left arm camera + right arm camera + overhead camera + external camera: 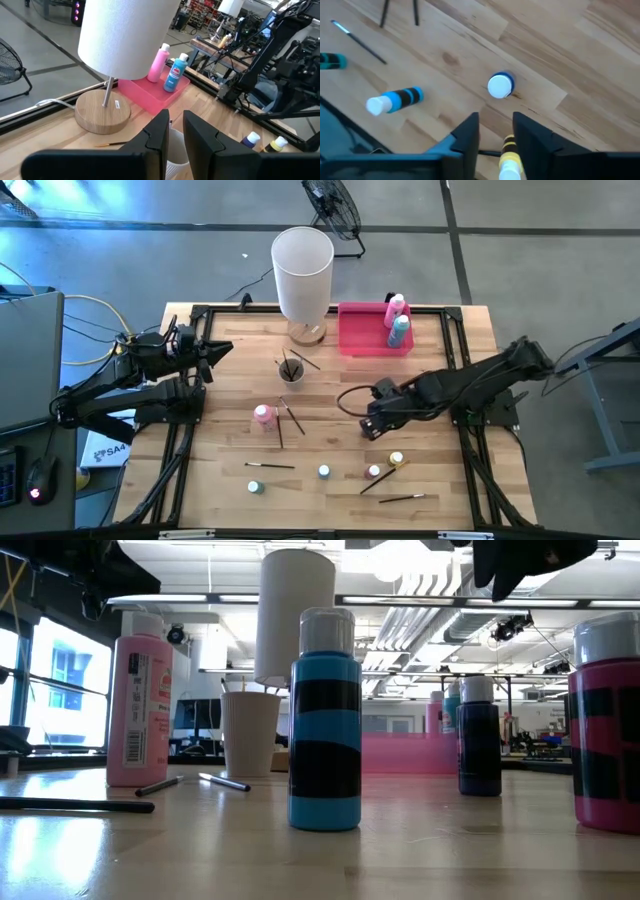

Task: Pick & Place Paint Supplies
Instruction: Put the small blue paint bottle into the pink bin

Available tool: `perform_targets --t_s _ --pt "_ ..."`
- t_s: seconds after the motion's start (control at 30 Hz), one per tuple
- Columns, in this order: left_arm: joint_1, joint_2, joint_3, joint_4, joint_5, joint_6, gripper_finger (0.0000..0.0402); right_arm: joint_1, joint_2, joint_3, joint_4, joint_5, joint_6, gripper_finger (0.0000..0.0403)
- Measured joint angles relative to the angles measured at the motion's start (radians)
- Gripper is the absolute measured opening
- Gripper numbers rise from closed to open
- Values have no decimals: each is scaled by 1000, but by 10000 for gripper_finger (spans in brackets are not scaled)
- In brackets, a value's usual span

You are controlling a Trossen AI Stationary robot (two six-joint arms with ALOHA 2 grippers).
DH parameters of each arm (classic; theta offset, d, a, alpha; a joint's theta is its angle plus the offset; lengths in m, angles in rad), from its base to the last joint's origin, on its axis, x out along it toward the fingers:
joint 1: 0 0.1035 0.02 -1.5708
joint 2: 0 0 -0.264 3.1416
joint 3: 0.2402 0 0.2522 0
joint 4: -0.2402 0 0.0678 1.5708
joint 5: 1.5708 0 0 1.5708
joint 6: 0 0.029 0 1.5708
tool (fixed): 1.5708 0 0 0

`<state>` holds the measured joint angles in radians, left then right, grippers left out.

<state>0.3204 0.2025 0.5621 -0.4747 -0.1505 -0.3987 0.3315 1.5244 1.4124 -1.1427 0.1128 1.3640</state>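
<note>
Yellow bottle upright below parted fingers of right gripper, not clamped, white-cap bottle near, blue bottle upright, left gripper nearly closed, empty, left of cup.

Industrial lab: open ceiling ducts, concrete floor, benches beyond.

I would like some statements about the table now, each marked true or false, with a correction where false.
1. Two paint bottles stand in the pink tray. True.
2. The white cup is empty. False: paintbrushes stand in it.
3. The pink bottle on the wood stands left of the right gripper. True.
4. The lamp stands inside the tray. False: it stands beside it, on the table.
</note>
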Motion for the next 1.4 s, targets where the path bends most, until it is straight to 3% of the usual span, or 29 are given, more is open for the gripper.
perform_targets --t_s 0.17,0.63,1.4 --pt "0 0 0 0 3 -1 54 -7 49 0 2 0 27 145" --pt "0 0 0 0 3 -1 54 -13 167 0 13 -12 23 141" --pt "0 0 0 -87 2 -25 54 -57 204 1 33 -27 -7 141"
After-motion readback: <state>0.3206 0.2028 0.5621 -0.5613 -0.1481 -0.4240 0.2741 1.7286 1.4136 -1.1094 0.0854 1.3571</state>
